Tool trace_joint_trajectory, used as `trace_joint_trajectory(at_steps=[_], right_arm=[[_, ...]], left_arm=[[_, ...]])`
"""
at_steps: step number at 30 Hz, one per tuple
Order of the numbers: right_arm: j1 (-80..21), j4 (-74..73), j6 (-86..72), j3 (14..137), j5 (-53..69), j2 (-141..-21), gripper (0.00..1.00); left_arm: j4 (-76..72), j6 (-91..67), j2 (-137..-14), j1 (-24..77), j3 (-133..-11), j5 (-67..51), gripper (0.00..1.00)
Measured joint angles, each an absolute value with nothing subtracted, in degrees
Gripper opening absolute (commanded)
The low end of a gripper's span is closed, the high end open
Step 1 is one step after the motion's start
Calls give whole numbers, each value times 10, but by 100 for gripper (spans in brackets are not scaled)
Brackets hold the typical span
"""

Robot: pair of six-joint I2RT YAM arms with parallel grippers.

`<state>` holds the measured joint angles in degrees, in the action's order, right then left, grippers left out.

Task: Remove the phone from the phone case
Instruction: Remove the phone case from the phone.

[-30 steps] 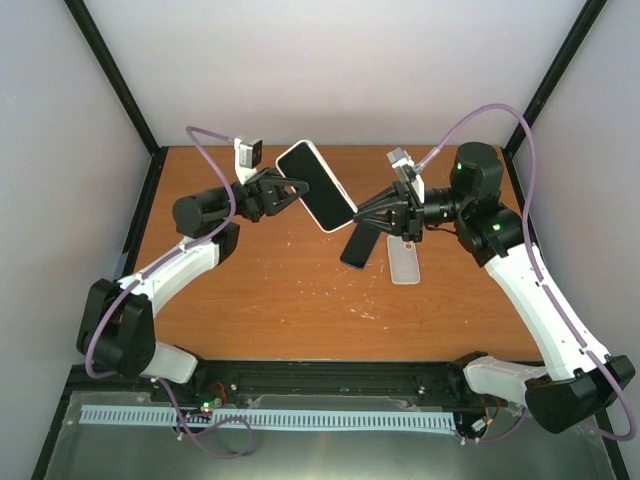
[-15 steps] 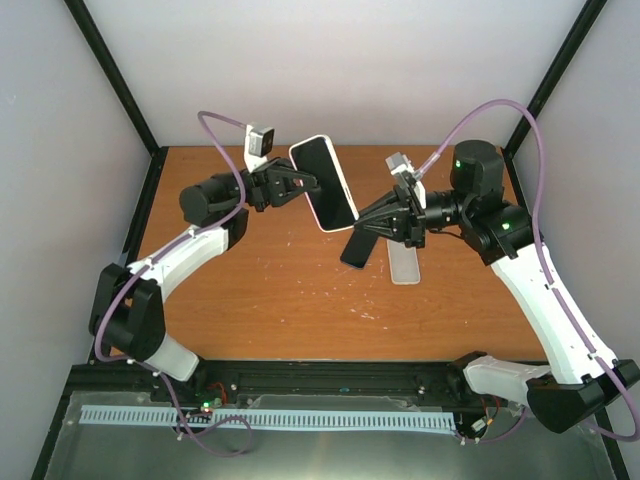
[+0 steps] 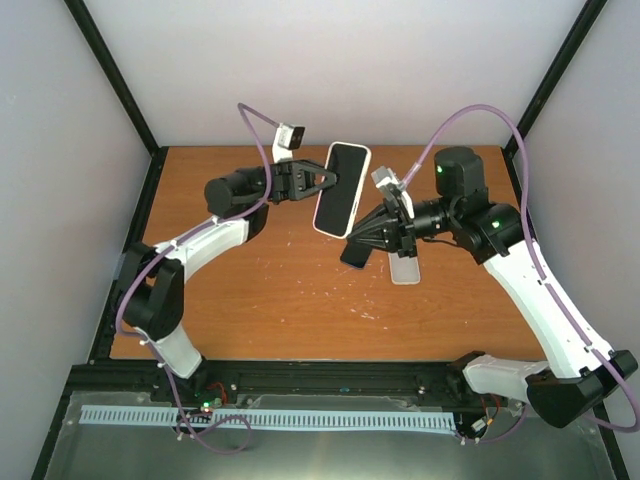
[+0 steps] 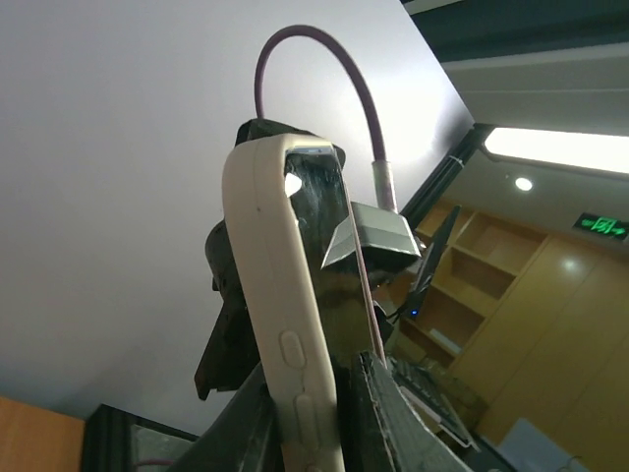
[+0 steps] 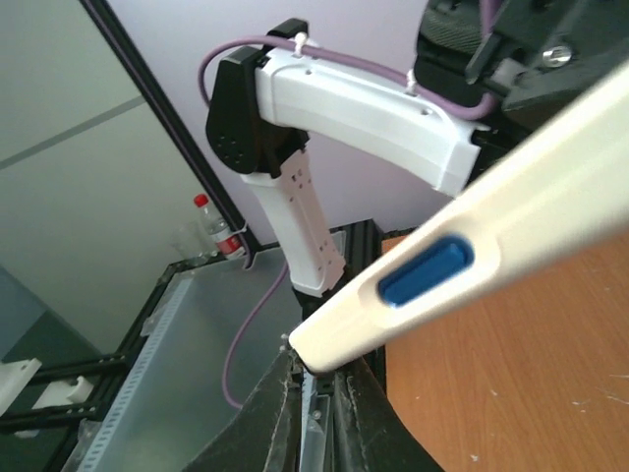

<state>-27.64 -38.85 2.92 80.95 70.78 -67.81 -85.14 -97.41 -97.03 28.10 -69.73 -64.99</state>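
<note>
The left gripper holds the phone case up in the air over the far middle of the table, well clear of the wood. Its fingers are closed on the case from both flat sides near the middle of one long side, open only as far as the case is thick. In the left wrist view the case stands edge-on and nearly upright, its cream side and side buttons showing. The phone sits inside it, with the glossy screen facing right. The right gripper reaches in from the right to the near end of the case. Its fingers are drawn in to a narrow gap, and the cream corner next to a blue button sits right at their tips. Whether they actually pinch that corner cannot be told from these views. On the table beneath the right gripper lies a dark flat slab, perhaps another phone. Just to its right lies a pale strip.
</note>
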Motion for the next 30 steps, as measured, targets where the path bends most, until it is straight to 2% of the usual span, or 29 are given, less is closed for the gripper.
trace_joint_trajectory(at_steps=[8,14,24,25,26,28,29,30], right_arm=[[-305,-419,47,824,672,-688,3],[-310,-424,49,806,594,-672,3],[-221,-367,13,775,446,-638,3],[-214,-361,11,775,436,-637,7],[-208,-352,9,773,427,-637,17],[-204,-338,8,762,426,-633,46],[-203,-333,6,754,434,-629,57],[-203,-326,4,742,449,-625,62]], left_arm=[[-841,-1014,-967,302,-696,-633,0],[-747,-937,-923,302,-671,-611,0],[-636,-814,-897,314,-635,-594,0],[-620,-801,-893,317,-632,-594,0],[-596,-783,-885,319,-629,-592,0],[-542,-737,-864,322,-628,-582,0],[-509,-709,-849,323,-628,-572,0],[-479,-682,-834,323,-628,-561,0]])
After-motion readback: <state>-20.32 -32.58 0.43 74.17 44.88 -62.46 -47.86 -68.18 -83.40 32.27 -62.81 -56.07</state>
